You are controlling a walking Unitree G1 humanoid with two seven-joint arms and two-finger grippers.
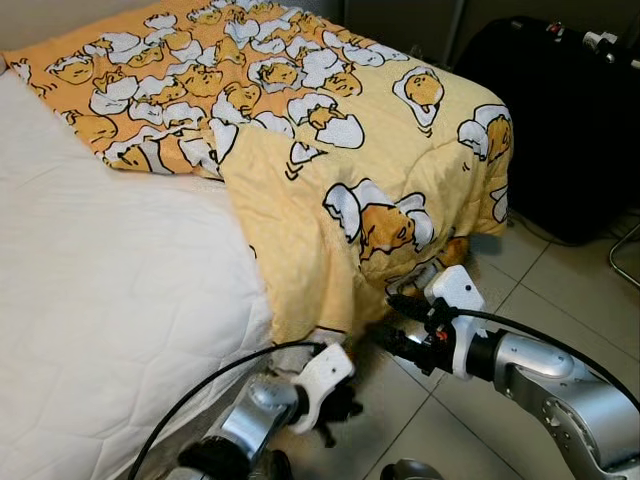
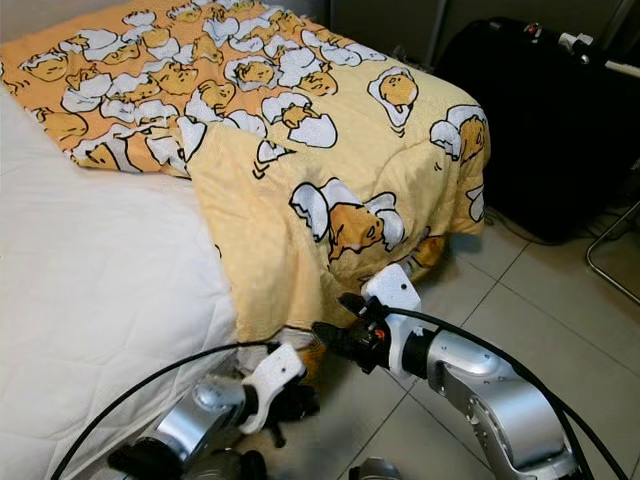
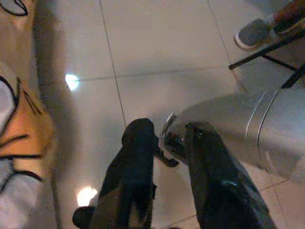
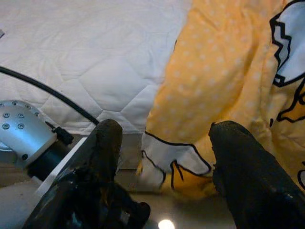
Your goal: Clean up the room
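Low down, right gripper (image 2: 335, 322) reaches open-jawed toward the blanket (image 2: 330, 190) hem.

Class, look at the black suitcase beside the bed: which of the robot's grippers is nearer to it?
Right. The right gripper hangs by the blanket's drooping edge, on the black suitcase's side; the left gripper is lower, farther away.

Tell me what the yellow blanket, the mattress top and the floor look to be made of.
Yellow blanket: soft printed fabric, likely padded; it drapes in puffy folds. Mattress top: white quilted textile, matte, with stitched curved seams. Floor: glazed tile, probably ceramic; grout lines and light glare in the left wrist view.
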